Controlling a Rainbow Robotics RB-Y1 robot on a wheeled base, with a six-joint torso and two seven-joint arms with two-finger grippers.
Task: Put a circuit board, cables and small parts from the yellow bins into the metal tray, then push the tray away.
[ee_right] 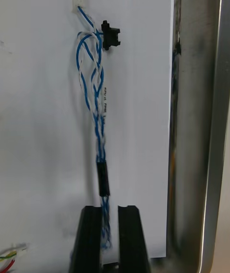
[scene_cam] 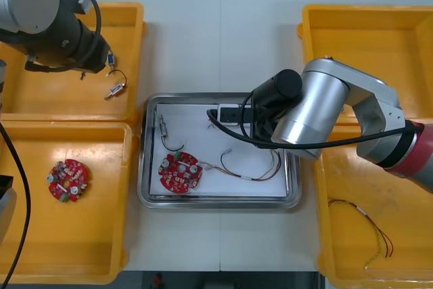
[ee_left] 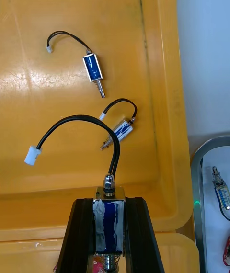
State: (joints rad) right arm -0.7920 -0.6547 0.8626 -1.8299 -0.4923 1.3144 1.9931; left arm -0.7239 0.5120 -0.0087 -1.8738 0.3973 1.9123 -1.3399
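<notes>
Left pincer [ee_left: 109, 203] pinches a small metal part [ee_left: 109, 220] with a black lead, over the far left bin [ee_left: 158, 110] near its near right corner. Two loose parts [ee_left: 93, 68] lie on the bin floor. Right pincer [ee_right: 109, 210] is letting go of the blue and white cable [ee_right: 98, 110] over the tray [scene_cam: 216, 202], by its far edge. A board [scene_cam: 180, 172] and a red and yellow cable [scene_cam: 254, 170] lie near the tray's near edge.

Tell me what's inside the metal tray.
A red circuit board, a small metal part, a red and yellow cable, and a blue and white cable between the right gripper's opening fingers. Its arm hides the tray's far right corner.
</notes>
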